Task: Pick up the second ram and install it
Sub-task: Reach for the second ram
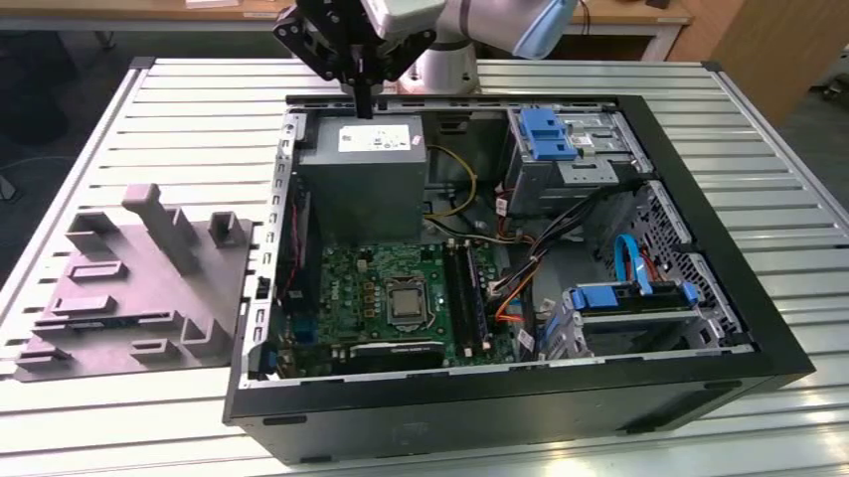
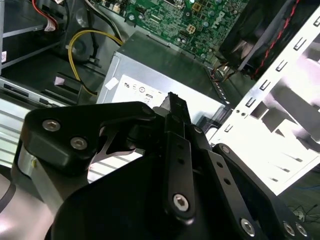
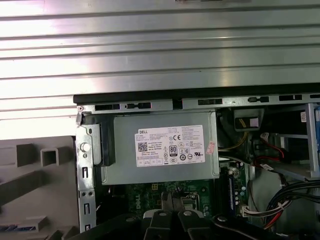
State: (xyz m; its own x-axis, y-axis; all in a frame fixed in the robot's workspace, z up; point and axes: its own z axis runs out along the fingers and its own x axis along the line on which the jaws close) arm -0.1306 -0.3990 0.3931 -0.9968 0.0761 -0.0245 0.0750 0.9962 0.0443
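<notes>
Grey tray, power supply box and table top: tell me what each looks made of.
Grey tray: probably moulded plastic, matt, with soft-edged raised blocks and no glint.
Power supply box: sheet metal, dull grey, with folded edges and a paper label stuck on.
Table top: likely aluminium, bright and brushed-looking, in long ribbed slats that reflect the light.

Bright even light, glare on metal table (image 3: 150, 45)

Counts: one open computer case (image 1: 690, 388), one power supply (image 1: 361, 179), one motherboard (image 1: 352, 288), two blue drive brackets (image 1: 544, 134) (image 1: 623, 296), one grey moulded tray (image 1: 80, 318), one gripper (image 1: 361, 99), one slatted bench (image 1: 199, 109).
</notes>
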